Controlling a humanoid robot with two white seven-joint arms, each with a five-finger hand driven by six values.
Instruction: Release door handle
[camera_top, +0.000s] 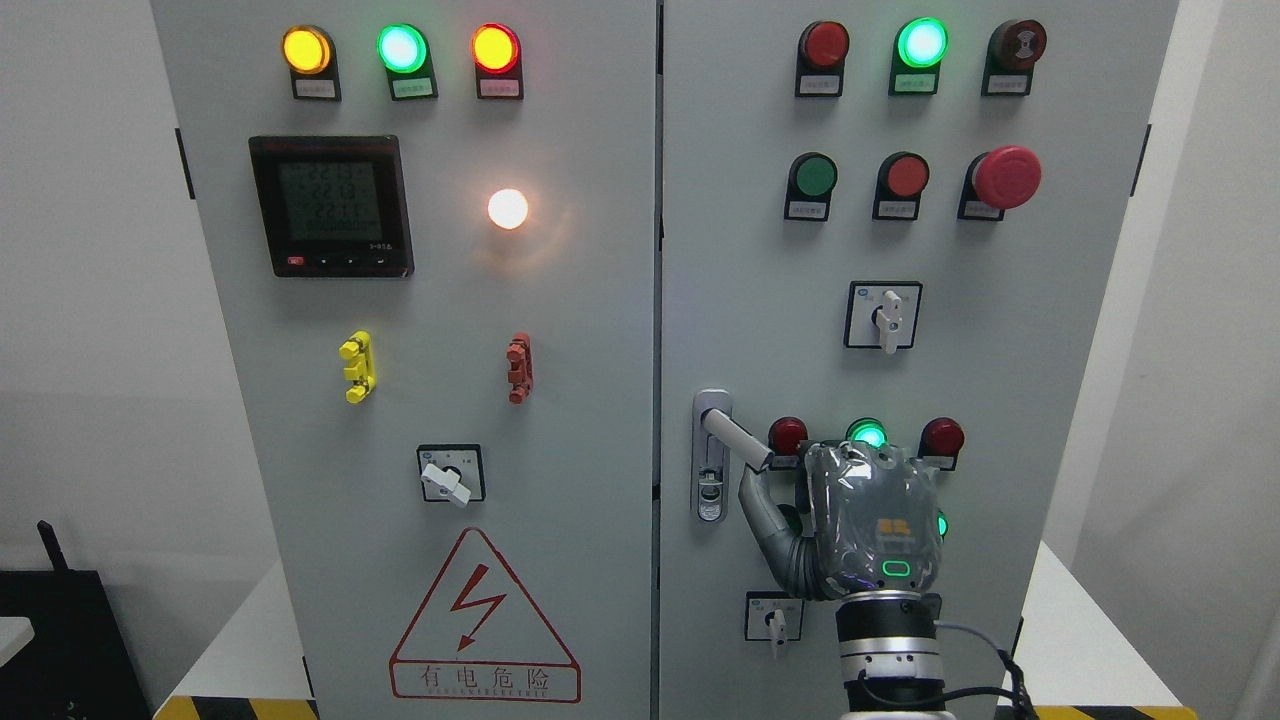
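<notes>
Right hand (872, 525) at door handle (735, 437), right cabinet door (760, 300), lower left part.

Handle swung out, pointing down-right from its oval silver lock plate (711, 470); free end just above the thumb (765, 510) and beside the knuckles. Touching or a small gap: cannot tell. Fingers curled toward the panel, back of hand to camera; grip on anything not visible, cannot tell. Forearm rising straight up from bottom edge, right of middle, wrist upright. Hand grey, glossy, plastic-covered, green light on its back; thumb ribbed, dark. Handle a short metal bar, smooth. Door flat, matte grey. Green lamp (866, 433) just above the hand.
</notes>
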